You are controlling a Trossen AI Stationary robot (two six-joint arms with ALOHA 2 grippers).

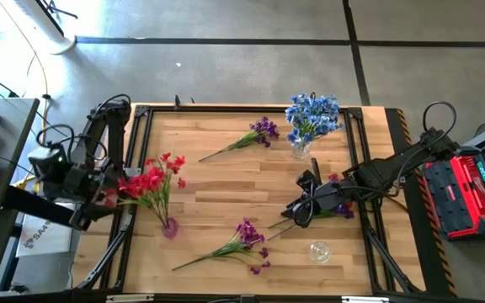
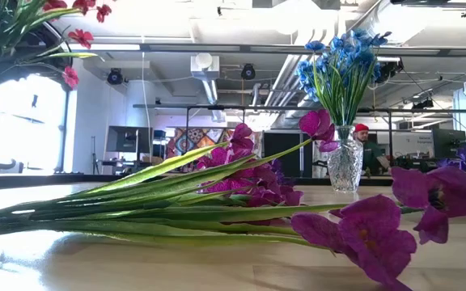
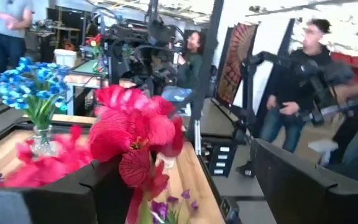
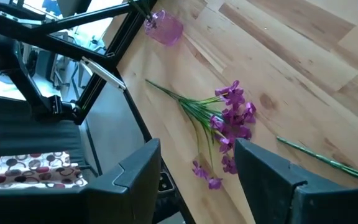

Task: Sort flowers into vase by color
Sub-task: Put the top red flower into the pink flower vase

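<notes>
Red flowers (image 1: 151, 181) stand in a small pink vase (image 1: 170, 225) near the table's left edge. My left gripper (image 1: 112, 192) is level and open, with the red blossoms (image 3: 135, 130) between its fingers. Blue flowers (image 1: 313, 116) fill a clear vase (image 2: 345, 166) at the far right. One purple spray (image 1: 255, 135) lies far centre and another (image 1: 241, 240) near centre. My right gripper (image 1: 303, 206) hangs open above the table, slanting down, over a third purple spray (image 1: 341, 208) whose stem (image 4: 319, 158) lies on the wood. My left gripper stands round the red blossoms (image 3: 143, 167), coming level from the table's left side. I cannot tell whether a finger touches a petal.
An empty clear vase (image 1: 319, 251) stands near the front right. Black frame rails (image 1: 133, 160) run along the table's edges. A red case (image 1: 470, 189) sits beyond the right edge. People (image 3: 291, 81) stand in the room behind the table.
</notes>
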